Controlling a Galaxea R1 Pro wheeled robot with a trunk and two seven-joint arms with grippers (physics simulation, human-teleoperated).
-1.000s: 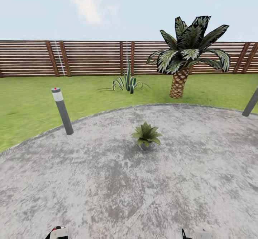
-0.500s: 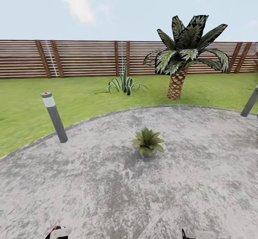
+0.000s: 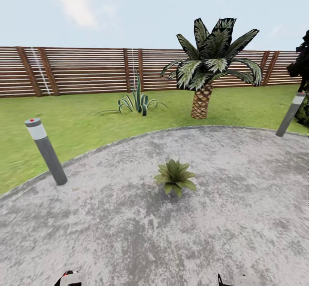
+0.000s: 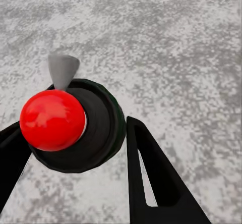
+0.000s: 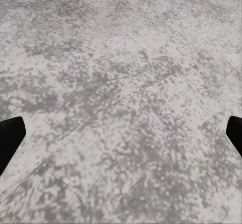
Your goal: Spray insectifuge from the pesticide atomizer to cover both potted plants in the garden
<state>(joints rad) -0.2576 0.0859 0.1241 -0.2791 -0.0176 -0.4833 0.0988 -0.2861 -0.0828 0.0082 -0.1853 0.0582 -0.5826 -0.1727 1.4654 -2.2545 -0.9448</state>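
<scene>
Between the left gripper's (image 4: 75, 183) fingers sits the pesticide atomizer (image 4: 75, 128), pinched, red top toward the camera. One potted plant (image 3: 174, 177) stands ahead mid-patio (image 3: 107, 226), slightly right; the right gripper (image 5: 121, 133) is spread, empty.

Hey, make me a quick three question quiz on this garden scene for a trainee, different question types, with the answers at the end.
1. True or false: the left gripper is closed around the pesticide atomizer.
2. Multiple choice: the potted plant stands on A) the lawn, B) the paved patio, C) the fence.
3. Fill in: the right gripper has its fingers spread and holds ____.

Key: 1 true, its dark fingers flank the red-topped bottle in the left wrist view. 2 B. 3 nothing, with just paving between the fingertips.
</scene>
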